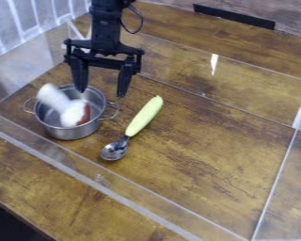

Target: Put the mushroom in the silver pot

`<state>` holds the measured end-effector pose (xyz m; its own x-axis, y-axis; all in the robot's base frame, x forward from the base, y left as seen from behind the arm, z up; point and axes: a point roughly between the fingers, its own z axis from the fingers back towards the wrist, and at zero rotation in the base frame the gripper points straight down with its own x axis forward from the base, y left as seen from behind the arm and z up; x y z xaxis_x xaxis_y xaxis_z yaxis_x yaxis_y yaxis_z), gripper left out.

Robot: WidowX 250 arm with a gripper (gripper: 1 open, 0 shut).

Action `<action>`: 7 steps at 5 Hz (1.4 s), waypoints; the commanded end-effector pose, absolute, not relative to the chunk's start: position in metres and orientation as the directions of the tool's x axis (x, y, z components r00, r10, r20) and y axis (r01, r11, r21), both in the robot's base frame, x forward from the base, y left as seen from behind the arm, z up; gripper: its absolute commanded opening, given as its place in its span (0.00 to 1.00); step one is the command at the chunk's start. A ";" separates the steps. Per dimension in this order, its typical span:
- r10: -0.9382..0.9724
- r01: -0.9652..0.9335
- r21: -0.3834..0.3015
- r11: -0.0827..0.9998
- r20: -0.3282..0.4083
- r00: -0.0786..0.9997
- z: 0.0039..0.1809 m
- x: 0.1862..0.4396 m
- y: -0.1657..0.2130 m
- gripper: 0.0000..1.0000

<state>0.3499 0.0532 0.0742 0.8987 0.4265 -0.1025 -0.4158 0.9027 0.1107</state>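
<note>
The silver pot [63, 133] stands at the left of the wooden table. Inside it lies the mushroom [68, 111], tilted, with its white stem blurred and pointing up-left over the pot's left rim; a bit of reddish cap shows low in the pot. My gripper [98, 88] hangs just behind the pot's far right rim, pointing straight down. Its two black fingers are spread wide and hold nothing, and they are apart from the mushroom.
A metal spoon with a yellow-green handle lies to the right of the pot, its bowl towards the front. Clear acrylic walls [140, 202] fence the work area at the front, left and right.
</note>
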 end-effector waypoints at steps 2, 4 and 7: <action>0.420 -0.413 0.106 0.905 -0.063 0.905 0.081 0.353 0.050 0.00; 0.369 -0.362 0.087 0.928 -0.076 0.926 0.087 0.359 0.046 1.00; 0.246 -0.246 -0.019 0.969 -0.024 0.969 0.127 0.375 0.021 1.00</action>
<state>0.3716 0.0258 0.0945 0.9587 0.2593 -0.1172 -0.2614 0.9652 -0.0028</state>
